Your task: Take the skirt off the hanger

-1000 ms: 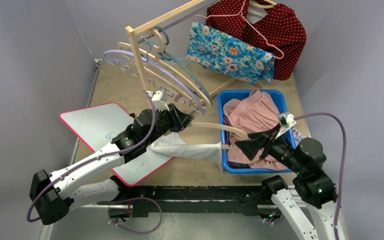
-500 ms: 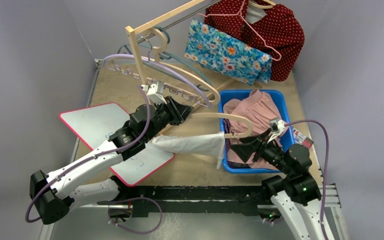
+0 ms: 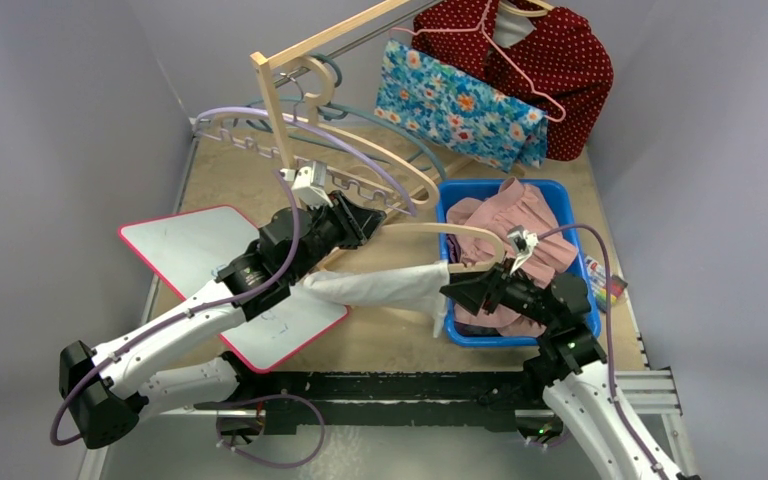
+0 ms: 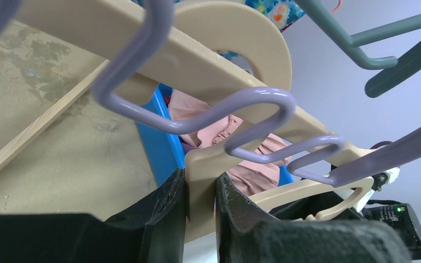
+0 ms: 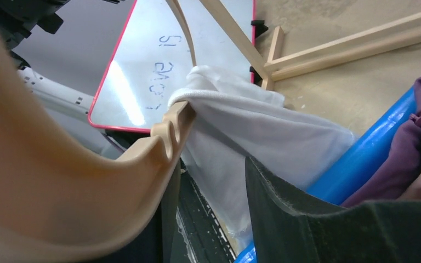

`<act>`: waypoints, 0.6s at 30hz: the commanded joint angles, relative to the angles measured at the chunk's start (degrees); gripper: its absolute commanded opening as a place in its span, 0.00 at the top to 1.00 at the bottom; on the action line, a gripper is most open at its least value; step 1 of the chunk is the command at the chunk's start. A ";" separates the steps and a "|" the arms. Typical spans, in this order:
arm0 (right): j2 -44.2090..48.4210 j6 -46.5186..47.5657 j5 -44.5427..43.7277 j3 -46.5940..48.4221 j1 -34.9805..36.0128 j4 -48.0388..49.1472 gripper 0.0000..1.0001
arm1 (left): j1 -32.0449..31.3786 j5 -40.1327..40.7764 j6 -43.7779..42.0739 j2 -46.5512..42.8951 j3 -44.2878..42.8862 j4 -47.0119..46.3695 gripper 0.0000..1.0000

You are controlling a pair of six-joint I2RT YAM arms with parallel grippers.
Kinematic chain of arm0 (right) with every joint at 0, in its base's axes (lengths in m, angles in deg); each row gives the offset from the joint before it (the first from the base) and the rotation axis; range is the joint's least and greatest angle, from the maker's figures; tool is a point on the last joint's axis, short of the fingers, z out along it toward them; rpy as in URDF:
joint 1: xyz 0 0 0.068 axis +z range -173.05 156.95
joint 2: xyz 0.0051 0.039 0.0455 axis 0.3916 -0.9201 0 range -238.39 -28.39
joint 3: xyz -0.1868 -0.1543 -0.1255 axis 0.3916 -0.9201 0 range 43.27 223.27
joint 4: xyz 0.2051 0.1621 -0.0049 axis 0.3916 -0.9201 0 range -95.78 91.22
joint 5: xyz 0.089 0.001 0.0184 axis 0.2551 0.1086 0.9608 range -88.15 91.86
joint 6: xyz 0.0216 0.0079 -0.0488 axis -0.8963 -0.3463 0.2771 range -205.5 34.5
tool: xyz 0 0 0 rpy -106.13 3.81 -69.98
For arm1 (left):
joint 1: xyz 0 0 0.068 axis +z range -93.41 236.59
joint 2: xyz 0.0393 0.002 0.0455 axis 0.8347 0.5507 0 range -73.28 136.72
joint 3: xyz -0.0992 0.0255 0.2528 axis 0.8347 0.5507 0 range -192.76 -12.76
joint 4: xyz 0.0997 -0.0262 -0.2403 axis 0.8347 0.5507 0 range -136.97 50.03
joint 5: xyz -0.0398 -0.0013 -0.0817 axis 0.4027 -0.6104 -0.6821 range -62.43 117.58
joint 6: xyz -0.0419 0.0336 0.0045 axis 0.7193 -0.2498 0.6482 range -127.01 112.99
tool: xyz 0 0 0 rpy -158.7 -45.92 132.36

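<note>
The tan table point(image 3: 400, 345) bears a red-edged whiteboard point(image 3: 185, 250), a blue bin point(image 3: 465, 188) and a wooden rack point(image 3: 275, 110).

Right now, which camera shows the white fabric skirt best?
Top external: the whole white fabric skirt is visible, stretched out under the beige hanger beside the blue bin. The right wrist view shows only one end of it, close up, hooked over the hanger's notched tip. The left wrist view shows only a small patch of it, below the hanger.
</note>
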 commanded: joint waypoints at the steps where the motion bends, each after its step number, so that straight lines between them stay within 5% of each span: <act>1: 0.40 -2.87 3.10 -0.95 0.11 9.24 0.53 | 0.15 0.99 0.50 -1.31 -3.80 -3.19 1.00; 5: -1.07 -5.11 4.70 -3.52 0.11 12.90 0.64 | 0.15 1.24 0.65 -1.17 -3.53 -3.26 1.00; 10: -2.29 -4.07 4.36 -3.47 0.11 11.94 0.58 | 0.16 1.29 1.05 -0.56 -3.58 -3.92 1.00; 18: -4.86 -4.71 5.13 -4.95 0.07 16.37 0.63 | 0.14 1.31 1.66 -0.87 -3.19 -4.56 1.00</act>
